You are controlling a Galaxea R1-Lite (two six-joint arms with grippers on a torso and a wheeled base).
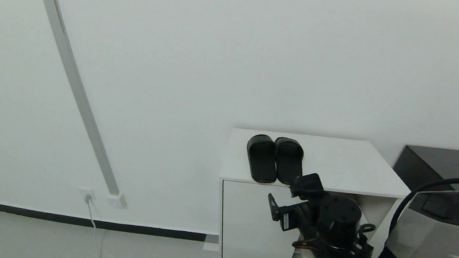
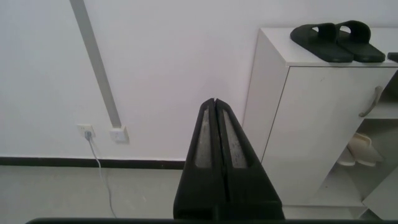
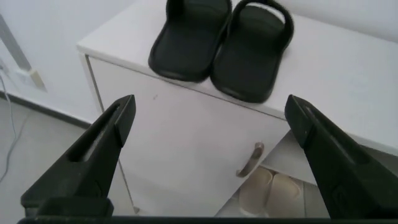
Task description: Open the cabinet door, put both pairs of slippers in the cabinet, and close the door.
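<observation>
A pair of black slippers lies on top of the white cabinet, near its front edge. The cabinet's left door with its handle stands closed; the right half is open. Inside, a pair of light slippers rests on a shelf. My right gripper is open in front of the cabinet, just below the black slippers, with nothing between its fingers. My left gripper is shut and empty, well to the cabinet's left.
A dark piece of furniture stands right of the cabinet. On the wall to the left are a slanting grey conduit and a socket with a white cable running down to the floor.
</observation>
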